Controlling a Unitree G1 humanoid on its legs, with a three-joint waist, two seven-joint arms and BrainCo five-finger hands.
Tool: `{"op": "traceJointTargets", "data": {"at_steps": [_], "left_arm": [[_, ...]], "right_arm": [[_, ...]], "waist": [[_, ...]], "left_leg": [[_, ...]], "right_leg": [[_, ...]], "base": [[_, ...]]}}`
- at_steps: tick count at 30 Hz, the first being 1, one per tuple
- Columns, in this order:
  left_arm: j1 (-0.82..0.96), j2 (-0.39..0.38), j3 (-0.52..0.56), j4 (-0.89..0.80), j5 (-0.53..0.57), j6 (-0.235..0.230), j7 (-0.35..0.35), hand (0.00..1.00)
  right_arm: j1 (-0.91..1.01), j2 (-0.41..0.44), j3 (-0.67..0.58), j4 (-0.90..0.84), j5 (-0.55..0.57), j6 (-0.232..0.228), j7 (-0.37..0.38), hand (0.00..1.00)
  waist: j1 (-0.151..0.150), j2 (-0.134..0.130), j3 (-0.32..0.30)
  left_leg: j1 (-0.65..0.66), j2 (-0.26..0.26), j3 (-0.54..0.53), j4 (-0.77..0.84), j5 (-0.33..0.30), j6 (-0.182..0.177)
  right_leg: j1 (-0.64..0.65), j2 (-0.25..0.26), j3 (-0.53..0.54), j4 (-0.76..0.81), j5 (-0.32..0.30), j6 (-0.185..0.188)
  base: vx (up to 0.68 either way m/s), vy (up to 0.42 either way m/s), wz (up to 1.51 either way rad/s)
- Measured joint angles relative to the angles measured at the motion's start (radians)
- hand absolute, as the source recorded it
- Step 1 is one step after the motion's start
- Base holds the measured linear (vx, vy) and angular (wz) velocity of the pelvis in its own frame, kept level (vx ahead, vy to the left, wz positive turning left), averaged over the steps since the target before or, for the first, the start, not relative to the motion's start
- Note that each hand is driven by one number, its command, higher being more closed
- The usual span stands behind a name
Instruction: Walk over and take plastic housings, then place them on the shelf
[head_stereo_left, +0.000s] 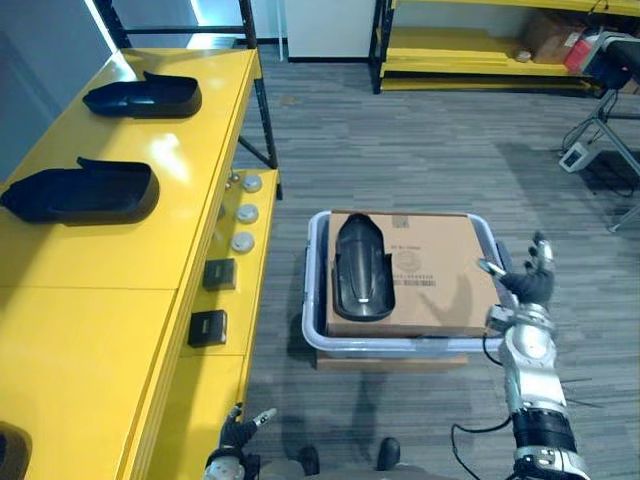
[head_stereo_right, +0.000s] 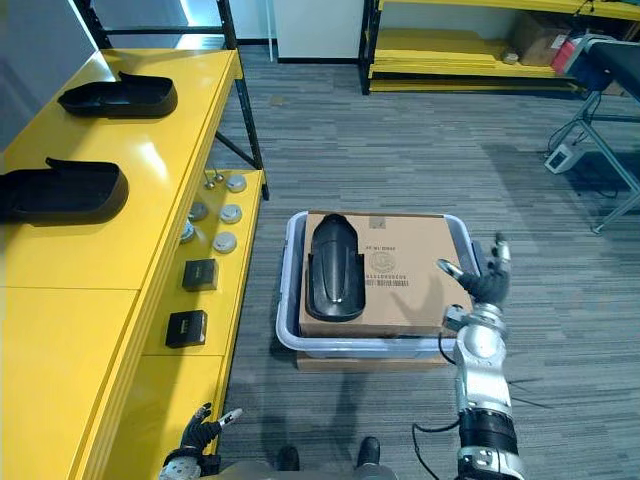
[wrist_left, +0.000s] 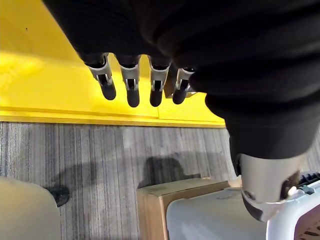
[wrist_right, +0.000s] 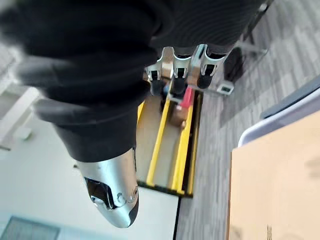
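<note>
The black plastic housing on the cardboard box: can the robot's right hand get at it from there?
Probably yes. The plastic housing lies uncovered on the cardboard box, and the open right hand hovers by the box's right edge; only bare box top lies between them.

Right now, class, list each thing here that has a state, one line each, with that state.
Box: closed, within the tub's rim.
Housing on box: lying loose, not held.
Near housing: lying on the shelf.
Far housing: lying on the shelf.
Left hand: open, empty.
Right hand: open, empty, beside the box.
</note>
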Motion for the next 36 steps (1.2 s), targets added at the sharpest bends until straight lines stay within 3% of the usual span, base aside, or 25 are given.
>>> {"op": "traceJointTargets", "data": {"at_steps": [3,7,14,19,20,27,36], "left_arm": [[-0.001,0.000,-0.001,-0.010,-0.002,-0.008,0.001,0.00],[-0.007,-0.002,-0.010,-0.058,-0.006,-0.018,0.003,0.00],[-0.013,-0.021,-0.012,-0.109,-0.044,-0.031,0.040,0.00],[-0.045,-0.022,-0.038,-0.115,-0.069,-0.031,0.052,0.00],[-0.052,-0.017,-0.040,-0.114,-0.081,-0.031,0.060,0.00],[-0.112,-0.006,-0.088,-0.081,-0.085,-0.025,0.090,0.00],[-0.123,-0.007,-0.117,-0.074,-0.102,-0.026,0.100,0.00]], "right_arm": [[-0.091,0.001,0.024,0.106,-0.064,0.026,-0.001,0.00],[-0.209,0.000,0.026,0.265,-0.103,0.074,-0.010,0.00],[-0.418,0.011,0.009,0.479,-0.128,0.128,-0.057,0.00],[-0.533,0.011,-0.075,0.657,-0.132,0.163,-0.114,0.00],[-0.573,0.005,-0.076,0.698,-0.133,0.166,-0.137,1.00],[-0.704,-0.088,-0.085,0.840,-0.172,0.214,-0.165,1.00],[-0.710,-0.042,-0.094,0.861,-0.148,0.221,-0.127,1.00]], "waist": [[0.006,0.001,0.013],[0.048,0.003,0.060],[0.067,0.012,0.138],[0.078,0.024,0.194],[0.078,0.024,0.206],[0.100,0.028,0.232],[0.100,0.028,0.235]], "left_leg": [[-0.024,-0.007,-0.022,-0.007,0.014,0.007],[-0.060,-0.012,-0.030,-0.007,0.027,0.007],[-0.128,-0.028,-0.053,0.013,0.035,0.007],[-0.160,-0.038,-0.078,0.039,0.035,0.007],[-0.163,-0.038,-0.077,0.045,0.035,0.007],[-0.200,-0.042,-0.091,0.092,0.035,0.007],[-0.192,-0.037,-0.100,0.086,0.035,0.007]], "right_leg": [[-0.017,-0.006,-0.022,0.000,0.004,0.003],[-0.047,-0.012,-0.034,0.000,0.012,0.002],[-0.095,-0.025,-0.055,0.000,0.022,-0.003],[-0.102,-0.034,-0.077,0.000,0.027,-0.003],[-0.104,-0.036,-0.077,0.007,0.027,-0.004],[-0.126,-0.044,-0.079,0.043,0.027,-0.005],[-0.120,-0.036,-0.077,0.040,0.021,-0.013]], "base": [[-0.05,0.009,0.20],[-0.03,0.021,0.13],[0.03,0.036,0.11],[0.04,0.035,0.18],[0.03,0.039,0.10],[0.01,0.025,0.08],[-0.01,-0.016,0.00]]}}
